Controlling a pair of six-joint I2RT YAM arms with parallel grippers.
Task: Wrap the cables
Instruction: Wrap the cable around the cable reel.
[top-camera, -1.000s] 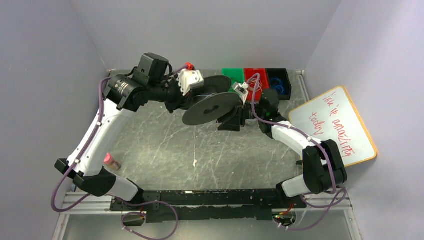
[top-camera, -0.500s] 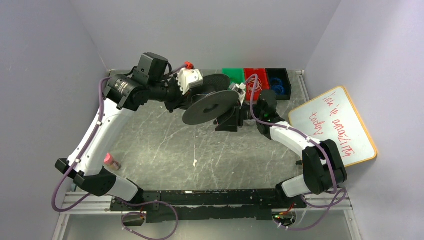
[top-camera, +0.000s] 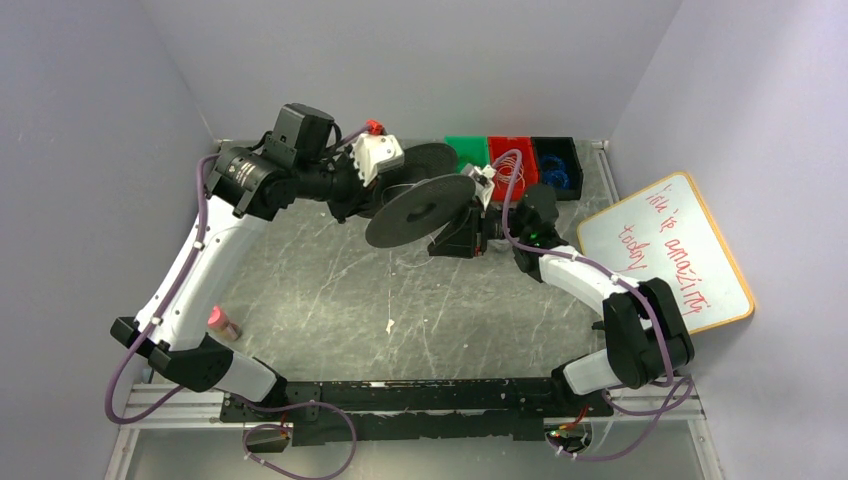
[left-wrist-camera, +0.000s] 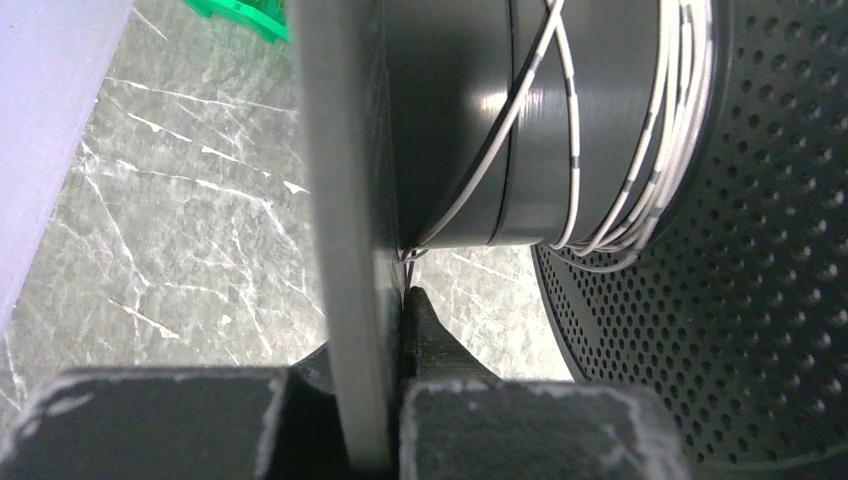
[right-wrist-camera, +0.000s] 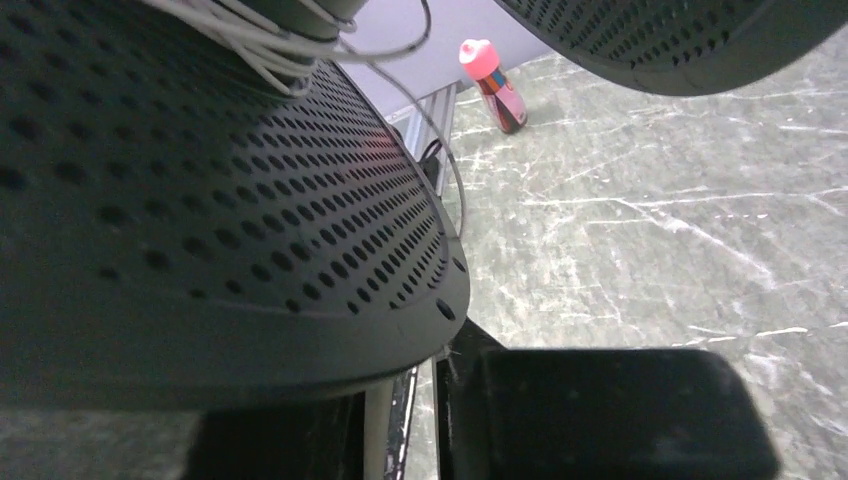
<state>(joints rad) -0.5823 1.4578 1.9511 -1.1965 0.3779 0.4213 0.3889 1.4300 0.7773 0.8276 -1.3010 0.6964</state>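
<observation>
A black perforated spool (top-camera: 420, 208) is held up above the table's far middle. My left gripper (top-camera: 385, 185) is shut on the edge of one flange (left-wrist-camera: 340, 200), seen pinched between the jaws (left-wrist-camera: 375, 350). Grey-white cable (left-wrist-camera: 660, 150) is wound in several loose turns round the hub. My right gripper (top-camera: 455, 235) sits just under the spool's right side. In the right wrist view the flange (right-wrist-camera: 200, 200) fills the upper left, and a thin strand of cable (right-wrist-camera: 455, 200) runs down to the nearly closed jaws (right-wrist-camera: 420, 400), which are still closing.
Green (top-camera: 463, 150), red (top-camera: 512, 155) and black (top-camera: 556, 160) bins stand at the back. A whiteboard (top-camera: 665, 255) leans at the right. A pink-capped bottle (top-camera: 224, 323) stands at the left, also in the right wrist view (right-wrist-camera: 497, 85). A white cable end (top-camera: 388, 325) lies mid-table.
My right gripper has shifted a little left and up under the spool. The left arm and the spool have barely moved.
</observation>
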